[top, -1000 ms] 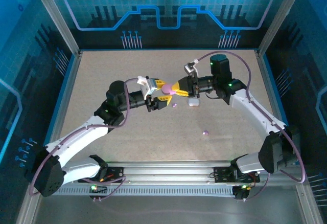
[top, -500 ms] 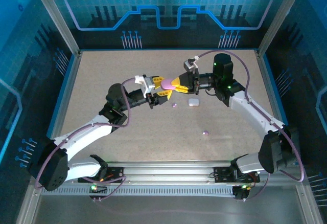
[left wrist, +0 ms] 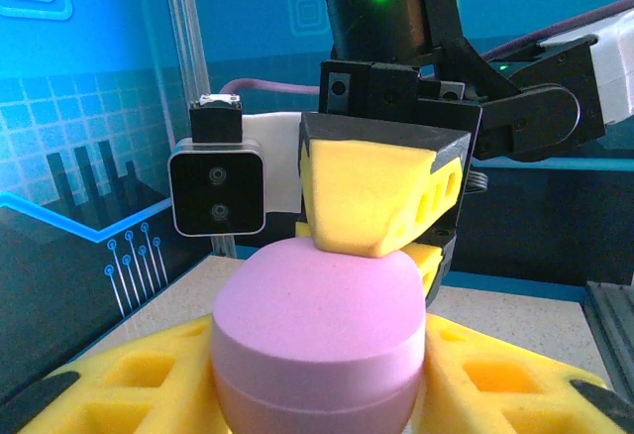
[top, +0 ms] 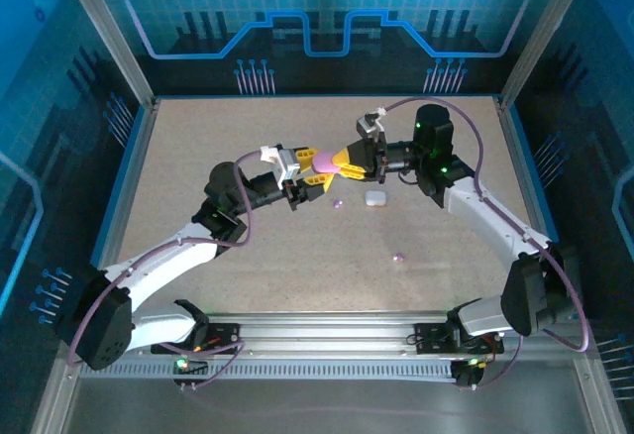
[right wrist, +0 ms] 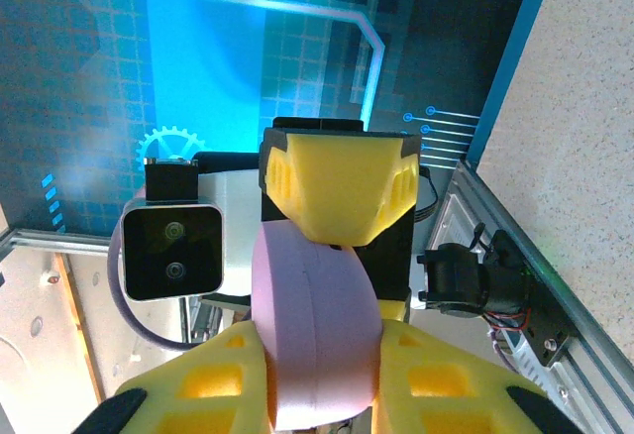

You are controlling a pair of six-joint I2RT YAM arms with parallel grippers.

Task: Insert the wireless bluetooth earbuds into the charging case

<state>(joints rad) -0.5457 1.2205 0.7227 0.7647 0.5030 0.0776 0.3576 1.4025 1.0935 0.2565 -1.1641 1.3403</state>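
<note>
The left gripper (top: 311, 169) is part open around the left end of the purple case (top: 325, 162), which hangs in the air above the table (top: 198, 147). The right gripper (top: 342, 163) grasps the same case from its right. If the two pull or twist unevenly, the smooth shell may slip free and drop. One earbud (top: 338, 203) lies on the table below the case, beside a white case (top: 374, 197), and a second earbud (top: 399, 255) lies farther right. A falling case could scatter them.
</note>
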